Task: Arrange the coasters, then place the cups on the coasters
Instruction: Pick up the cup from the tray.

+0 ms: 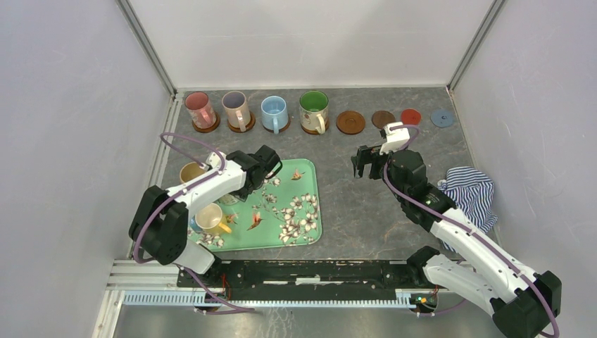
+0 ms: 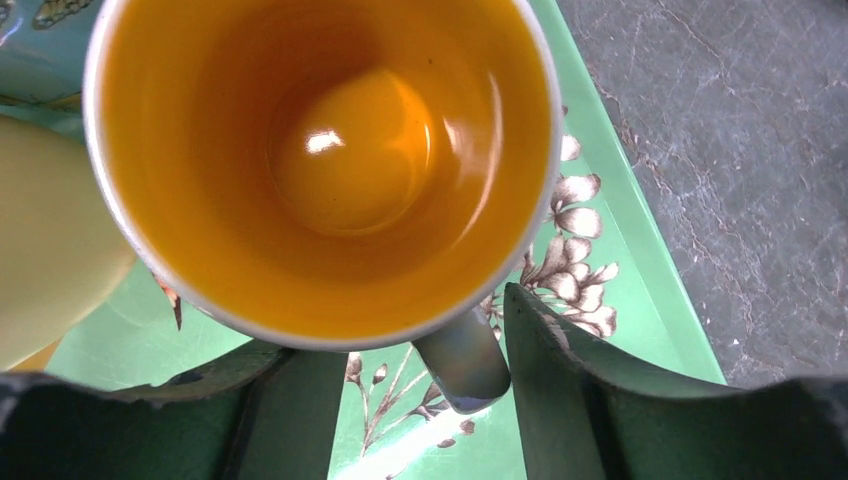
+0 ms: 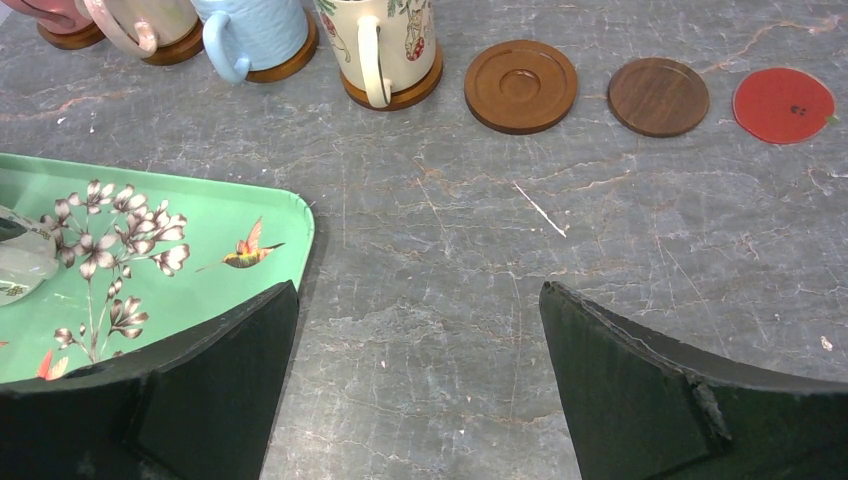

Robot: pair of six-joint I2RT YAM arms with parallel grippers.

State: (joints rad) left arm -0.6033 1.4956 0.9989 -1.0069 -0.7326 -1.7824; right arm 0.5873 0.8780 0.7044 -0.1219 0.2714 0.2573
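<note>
My left jaws: astride orange cup [image 2: 330, 170] handle [image 2: 462, 365], not clamped, to lift it off tray [image 2: 640, 300] | my right jaws: wide, empty, facing bare coasters [image 3: 520, 86]

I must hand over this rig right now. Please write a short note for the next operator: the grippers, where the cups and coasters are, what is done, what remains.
Left gripper: open, jaws on either side of the orange cup's handle on the green tray, not clamped.
Right gripper: open, empty, above the table.
Done: pink cup, lilac cup, blue cup and green cup each stand on a coaster in the back row.
Left: orange-brown coaster, dark brown coaster, red coaster and blue-grey coaster are empty. The orange cup, a second blue cup and yellow cup are on the tray.
</note>
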